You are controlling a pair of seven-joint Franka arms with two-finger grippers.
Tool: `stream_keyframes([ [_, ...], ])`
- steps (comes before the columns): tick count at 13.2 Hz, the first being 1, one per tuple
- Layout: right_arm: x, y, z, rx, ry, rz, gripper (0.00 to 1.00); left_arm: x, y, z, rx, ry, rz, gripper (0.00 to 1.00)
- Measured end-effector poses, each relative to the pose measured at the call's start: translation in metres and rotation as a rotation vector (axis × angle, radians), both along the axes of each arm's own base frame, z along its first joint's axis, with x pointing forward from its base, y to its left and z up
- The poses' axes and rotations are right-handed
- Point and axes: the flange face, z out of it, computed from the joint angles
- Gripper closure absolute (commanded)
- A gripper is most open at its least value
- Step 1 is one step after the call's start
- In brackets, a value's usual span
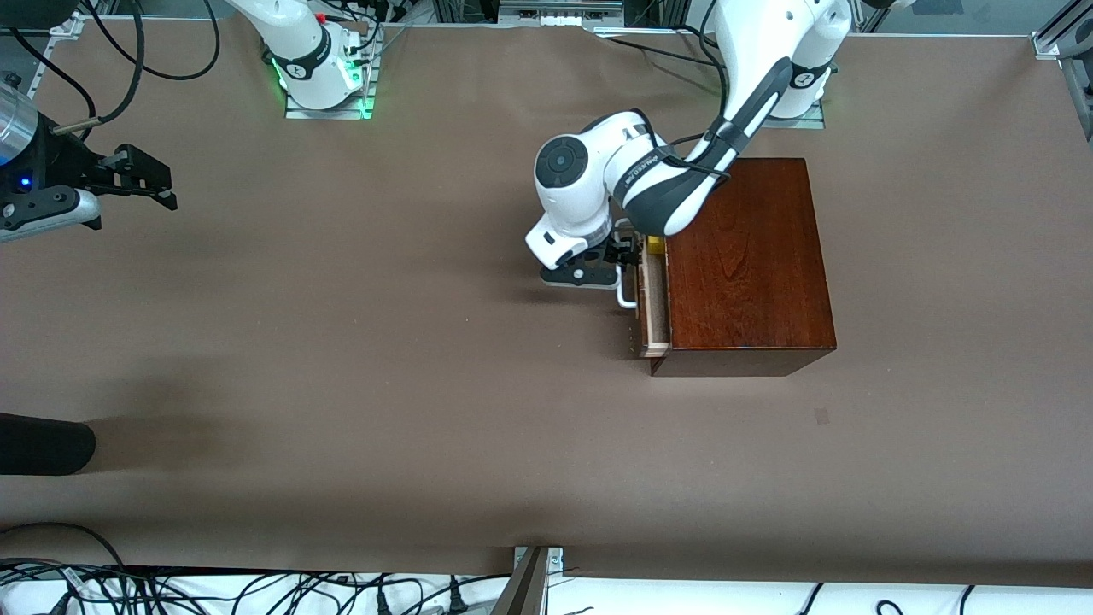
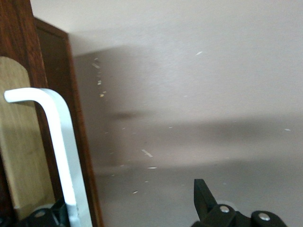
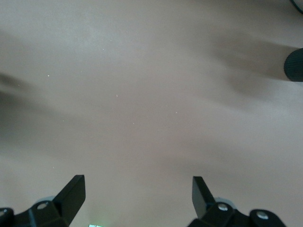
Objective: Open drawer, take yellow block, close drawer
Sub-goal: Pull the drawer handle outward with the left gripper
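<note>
The dark reddish-brown wooden box (image 1: 743, 265) stands toward the left arm's end of the table. Its drawer (image 1: 653, 312) is pulled out a little toward the right arm's end, and its pale wood interior shows. The yellow block (image 1: 656, 246) lies in the drawer at the end farther from the front camera, partly hidden by the left wrist. My left gripper (image 1: 628, 256) is open at the white handle (image 1: 628, 295). In the left wrist view the handle (image 2: 61, 156) stands between the open fingers of that gripper (image 2: 130, 201), close to one of them. My right gripper (image 1: 145, 179) waits open in the air at the right arm's end (image 3: 137, 187).
A black rounded object (image 1: 43, 444) reaches in over the table edge at the right arm's end, nearer the front camera; it also shows in the right wrist view (image 3: 294, 65). Cables (image 1: 256, 589) run along the table edge nearest the front camera. Brown cloth (image 1: 384, 342) covers the table.
</note>
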Motion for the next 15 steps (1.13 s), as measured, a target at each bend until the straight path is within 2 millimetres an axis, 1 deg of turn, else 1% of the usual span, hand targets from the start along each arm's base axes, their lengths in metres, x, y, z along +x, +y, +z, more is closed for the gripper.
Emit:
stream_keyframes([
  [3, 0.000, 0.000, 0.000, 0.000, 0.000, 0.000, 0.00, -0.007, -0.018, 0.005, -0.033, -0.028, -0.031, 0.00],
  [5, 0.000, 0.000, 0.000, 0.000, 0.000, 0.000, 0.00, -0.009, -0.026, 0.005, -0.043, -0.034, -0.041, 0.00],
  [15, 0.004, 0.001, 0.001, 0.001, -0.025, 0.001, 0.00, -0.012, -0.031, 0.002, -0.032, -0.041, -0.061, 0.00],
])
